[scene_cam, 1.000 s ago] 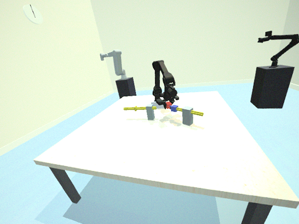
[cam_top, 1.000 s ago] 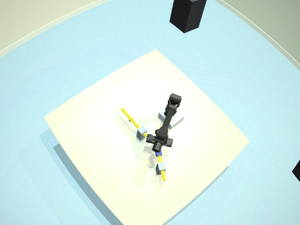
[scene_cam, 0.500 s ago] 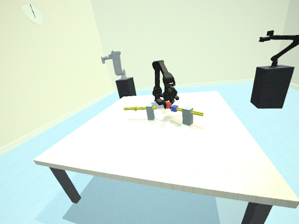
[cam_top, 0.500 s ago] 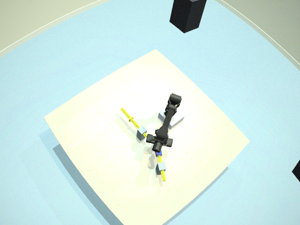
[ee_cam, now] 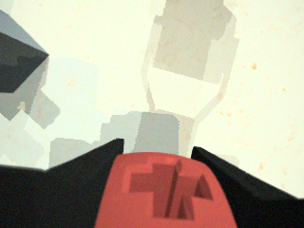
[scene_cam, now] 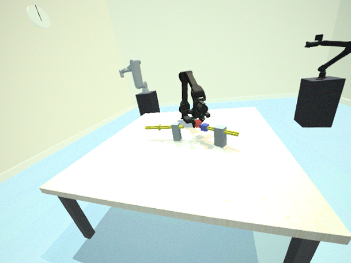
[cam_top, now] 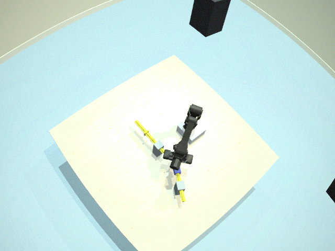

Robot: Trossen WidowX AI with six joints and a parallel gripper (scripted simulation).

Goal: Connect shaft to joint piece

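Red joint piece (ee_cam: 165, 192), gripper (ee_cam: 159, 159)-clamped, opening facing wrist camera.
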